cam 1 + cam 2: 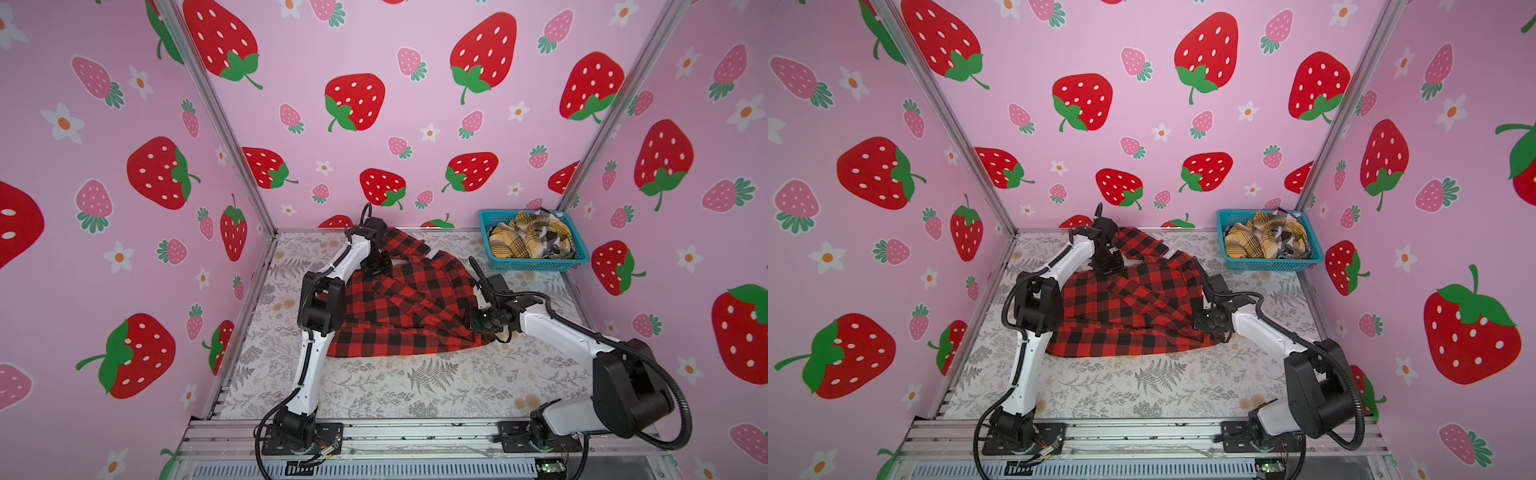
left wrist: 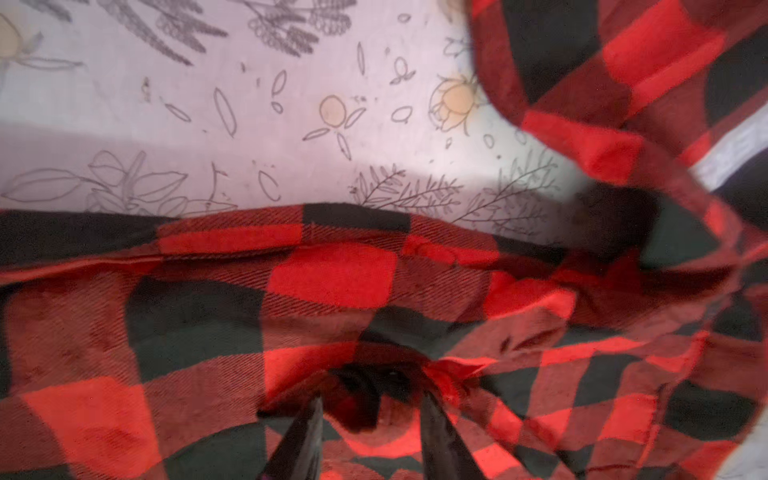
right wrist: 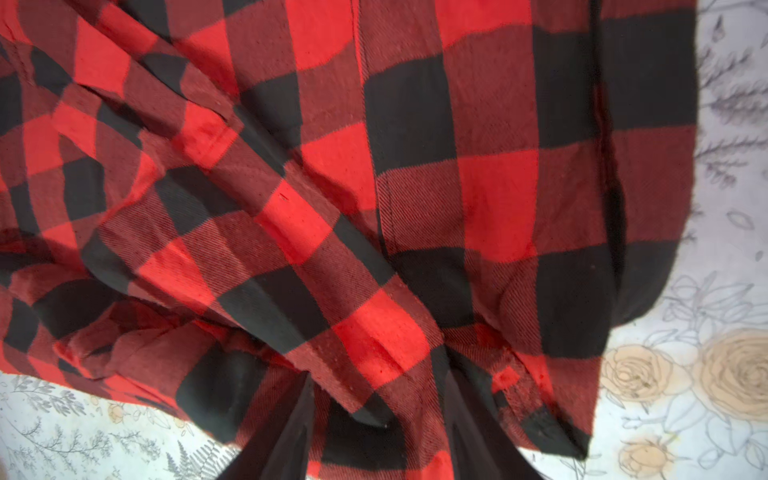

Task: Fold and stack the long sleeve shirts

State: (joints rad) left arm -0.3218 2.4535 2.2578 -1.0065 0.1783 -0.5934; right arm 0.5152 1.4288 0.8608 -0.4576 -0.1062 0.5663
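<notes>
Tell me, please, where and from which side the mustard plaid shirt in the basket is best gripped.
I would pinch a raised fold on top of the mustard plaid shirt, coming straight down from above. It lies crumpled in the teal basket, whose walls close off its sides, while its humped folds offer ridges to pinch.

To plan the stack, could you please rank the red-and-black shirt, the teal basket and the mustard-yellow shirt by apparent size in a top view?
1. red-and-black shirt, spread out.
2. teal basket.
3. mustard-yellow shirt, crumpled inside it, so only its bunched look is ranked.
</notes>
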